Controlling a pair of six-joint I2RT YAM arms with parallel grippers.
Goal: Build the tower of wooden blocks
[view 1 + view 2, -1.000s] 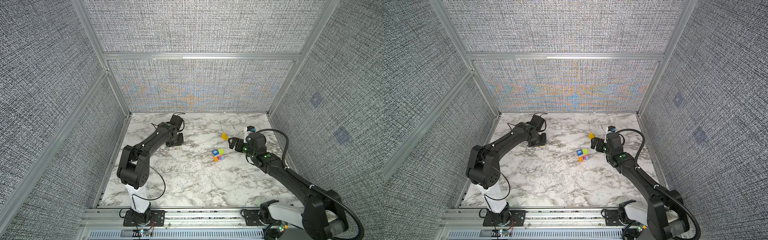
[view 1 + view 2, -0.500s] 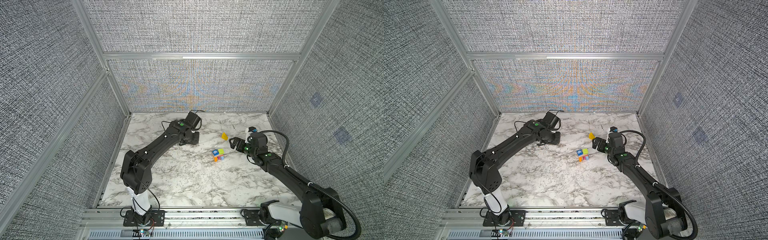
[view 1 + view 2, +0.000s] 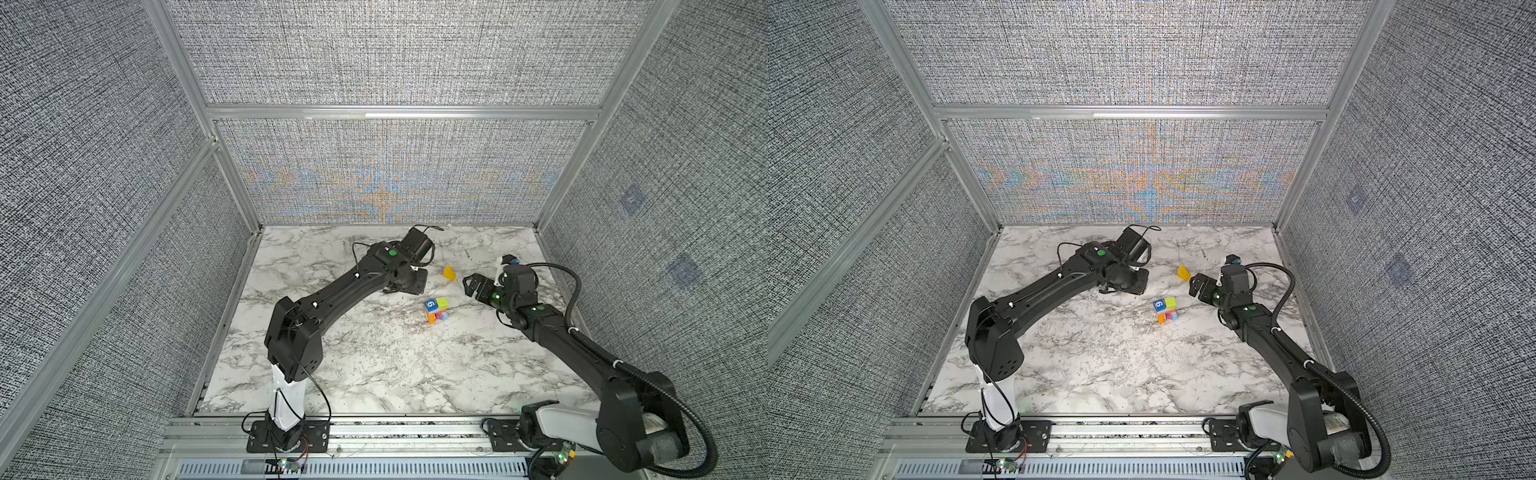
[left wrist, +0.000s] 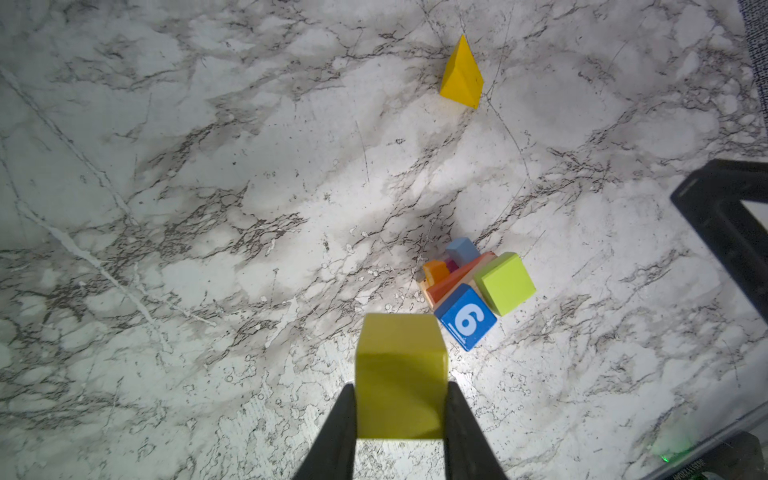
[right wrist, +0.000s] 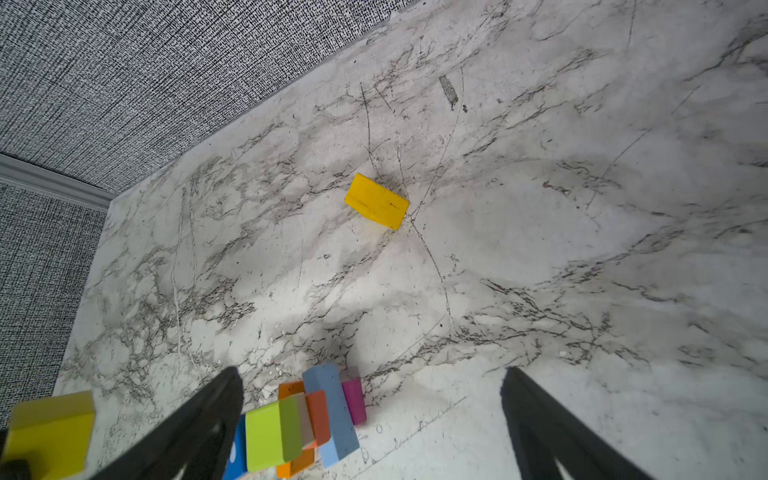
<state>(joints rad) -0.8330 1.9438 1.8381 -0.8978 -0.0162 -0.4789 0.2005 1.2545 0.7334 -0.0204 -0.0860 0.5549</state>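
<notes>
Since a second ago, left arm [image 3: 353, 286] is reaching farther right along the back of the tabletop [image 3: 374, 374], nearing the tower [image 3: 436, 309]. The left claw [image 4: 401, 390] is gripping a yellow cube [image 4: 400, 370] close to the tower's blue numbered block [image 4: 467, 318]. The right claw [image 5: 370, 370] is hanging wide open and empty at the tower's right side. The tower is standing right of tabletop centre. A yellow wedge [image 3: 449, 273] is lying apart from it, nearer the back edge.

The counter [image 3: 365, 374] is white marble with grey veins, walled by grey fabric panels [image 3: 395, 187]. Two things lie on it, both right of centre. The tower [image 3: 436, 311] stands on orange, light blue and magenta blocks [image 5: 332, 415]. A yellow wedge [image 3: 449, 273] lies alone nearer the back panel, apart from the tower.
</notes>
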